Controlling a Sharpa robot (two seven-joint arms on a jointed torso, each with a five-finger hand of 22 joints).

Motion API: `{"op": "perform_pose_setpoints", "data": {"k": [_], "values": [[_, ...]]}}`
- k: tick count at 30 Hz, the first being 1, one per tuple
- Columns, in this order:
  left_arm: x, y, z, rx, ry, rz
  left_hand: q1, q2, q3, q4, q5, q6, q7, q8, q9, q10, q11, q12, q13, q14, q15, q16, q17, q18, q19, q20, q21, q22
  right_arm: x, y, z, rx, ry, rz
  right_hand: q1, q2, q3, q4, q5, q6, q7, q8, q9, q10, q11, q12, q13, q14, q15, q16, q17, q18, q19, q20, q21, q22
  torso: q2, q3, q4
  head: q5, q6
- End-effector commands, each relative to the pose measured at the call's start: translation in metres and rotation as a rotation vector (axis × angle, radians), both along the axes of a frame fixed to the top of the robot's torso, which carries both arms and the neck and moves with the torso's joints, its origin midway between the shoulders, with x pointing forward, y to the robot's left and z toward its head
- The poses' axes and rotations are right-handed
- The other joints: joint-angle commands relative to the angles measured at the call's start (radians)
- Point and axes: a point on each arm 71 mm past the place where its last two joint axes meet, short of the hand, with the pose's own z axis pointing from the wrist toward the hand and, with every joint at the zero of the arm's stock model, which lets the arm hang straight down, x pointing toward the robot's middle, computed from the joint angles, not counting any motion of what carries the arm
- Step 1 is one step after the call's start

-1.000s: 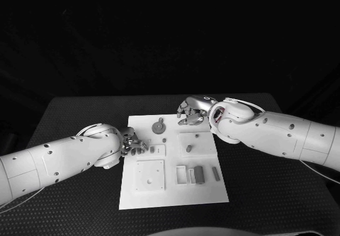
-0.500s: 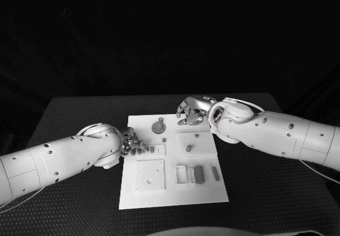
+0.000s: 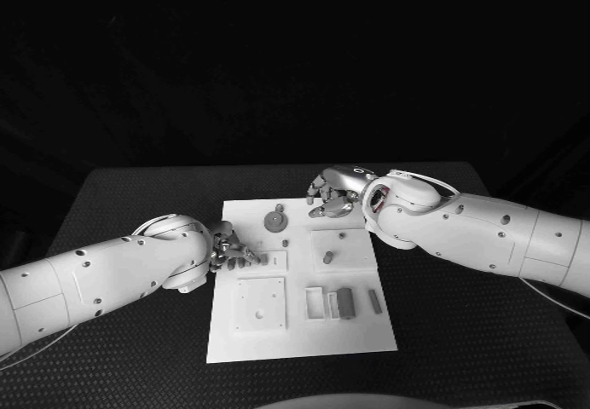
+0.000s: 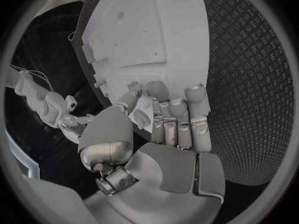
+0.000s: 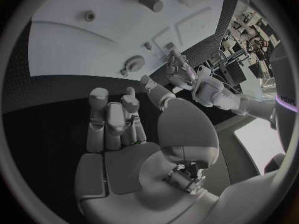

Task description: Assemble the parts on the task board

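The white task board [image 3: 301, 328] lies in the middle of the table. My left hand [image 3: 231, 249] sits at its left edge with fingertips [image 4: 161, 90] pressed side by side onto the board [image 4: 143, 30]; whether they pinch a part is hidden. My right hand [image 3: 332, 192] hovers over the board's far right corner, fingers half curled, thumb apart, palm [image 5: 127, 171] empty. A grey gear [image 3: 275, 223] lies on the board between the hands, also in the right wrist view [image 5: 134, 63]. A short peg [image 3: 327, 255] stands in a square plate right of centre.
A larger square plate [image 3: 261, 302] sits on the board's near left, with several small blocks [image 3: 344, 301] in a row to its right. Black table [image 3: 135, 341] surrounds the board. My left hand [image 5: 187, 74] is seen across the board [image 5: 81, 45] from the right wrist.
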Motion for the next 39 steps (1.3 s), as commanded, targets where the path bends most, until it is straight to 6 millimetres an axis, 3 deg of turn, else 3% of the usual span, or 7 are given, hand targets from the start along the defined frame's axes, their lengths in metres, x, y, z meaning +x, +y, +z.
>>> {"op": "perform_pose_setpoints", "data": {"k": [1, 16, 24, 29, 33, 35, 39], "values": [[-0.002, 0.003, -0.005, 0.002, 0.006, 0.008, -0.009, 0.007, -0.011, -0.003, -0.003, -0.005, 0.0, -0.007, 0.001, -0.005, -0.003, 0.004, 0.002, -0.003, -0.004, 0.002, 0.001, 0.037, -0.007, 0.002, 0.006, 0.018, 0.0, 0.001, -0.001, -0.007, 0.005, 0.009, -0.007, -0.001, 0.0, 0.006, 0.002, -0.002, 0.007, -0.006, 0.001, -0.001, 0.007, -0.005, 0.0, -0.007, 0.0, -0.004, -0.001, 0.046, 0.001, -0.004, -0.006, 0.01, 0.0, -0.0002, -0.0003, 0.0, 0.001], [0.001, 0.013, 0.0, -0.056, -0.018, 0.059, -0.068, 0.003, -0.038, 0.022, -0.003, -0.008, -0.001, -0.014, 0.003, -0.008, -0.005, 0.0, 0.001, -0.005, -0.007, -0.004, -0.001, 0.043, -0.01, 0.0, -0.002, 0.014, 0.0, 0.0, -0.001, -0.007, 0.005, 0.007, -0.007, 0.0, 0.0, 0.006, 0.002, -0.002, 0.007, -0.006, 0.001, -0.001, 0.007, -0.005, 0.0, -0.006, 0.0, -0.004, 0.0, 0.046, 0.001, -0.004, -0.006, 0.01, 0.0, 0.0004, -0.0005, -0.003, 0.002], [0.006, 0.02, 0.011, -0.128, -0.027, 0.108, -0.049, 0.034, -0.03, 0.006, -0.001, -0.024, 0.006, -0.025, 0.002, -0.024, -0.001, -0.01, -0.003, -0.015, -0.005, -0.014, -0.006, 0.044, -0.02, 0.002, -0.011, 0.012, 0.0, -0.001, -0.001, -0.008, 0.005, 0.006, -0.007, 0.0, 0.0, 0.006, 0.002, -0.002, 0.007, -0.006, 0.002, -0.001, 0.007, -0.005, 0.0, -0.007, 0.0, -0.004, -0.001, 0.046, 0.001, -0.004, -0.006, 0.01, 0.0, 0.0007, 0.0001, -0.005, 0.006], [0.012, 0.019, 0.027, -0.258, -0.097, 0.136, -0.024, 0.053, -0.026, -0.046, 0.0, -0.175, 0.076, -0.119, -0.044, -0.142, 0.062, -0.069, -0.032, -0.111, 0.054, -0.089, -0.046, 0.026, -0.118, 0.039, -0.086, -0.013, 0.0, -0.002, -0.001, -0.007, 0.003, 0.003, -0.007, 0.0, 0.0, 0.006, 0.002, -0.002, 0.007, -0.006, 0.002, -0.001, 0.007, -0.005, 0.0, -0.006, 0.0, -0.004, 0.001, 0.046, 0.001, -0.004, -0.006, 0.01, -0.001, 0.0011, 0.0009, -0.006, 0.008], [0.016, 0.014, 0.039, -0.418, -0.222, 0.141, 0.079, 0.05, 0.03, -0.095, 0.041, -0.272, 0.14, -0.182, -0.098, -0.279, 0.133, -0.152, -0.086, -0.234, 0.132, -0.186, -0.107, 0.015, -0.243, 0.113, -0.192, -0.061, 0.001, -0.004, -0.001, -0.005, -0.001, -0.004, -0.007, -0.001, 0.0, 0.006, 0.002, -0.004, 0.008, -0.007, 0.001, -0.001, 0.007, -0.005, 0.0, -0.006, 0.0, -0.004, 0.001, 0.046, 0.001, -0.004, -0.006, 0.01, 0.0, 0.0014, 0.0001, -0.007, 0.012], [0.018, 0.009, 0.045, -0.474, -0.287, 0.1, 0.179, 0.028, 0.094, -0.088, 0.036, -0.324, 0.17, -0.217, -0.14, -0.347, 0.175, -0.207, -0.128, -0.292, 0.179, -0.244, -0.146, 0.018, -0.301, 0.16, -0.255, -0.097, 0.001, -0.004, 0.0, -0.003, -0.005, -0.006, -0.007, -0.001, 0.0, 0.006, 0.002, -0.005, 0.008, -0.008, 0.001, -0.001, 0.007, -0.004, 0.0, -0.006, 0.0, -0.004, 0.0, 0.046, 0.001, -0.004, -0.006, 0.01, 0.0, 0.0014, -0.0002, -0.006, 0.015], [0.016, -0.006, 0.056, -0.487, -0.431, -0.061, 0.309, 0.008, 0.138, -0.097, 0.035, -0.332, 0.161, -0.228, -0.193, -0.391, 0.211, -0.291, -0.2, -0.315, 0.215, -0.289, -0.184, 0.031, -0.326, 0.198, -0.304, -0.13, 0.002, -0.006, 0.001, 0.008, -0.02, -0.019, -0.006, 0.0, 0.0, 0.006, 0.002, -0.006, 0.008, -0.008, 0.001, -0.001, 0.008, -0.005, 0.0, -0.008, 0.0, -0.005, -0.003, 0.046, 0.001, -0.004, -0.006, 0.01, 0.001, 0.0009, -0.0016, -0.007, 0.017]]}}
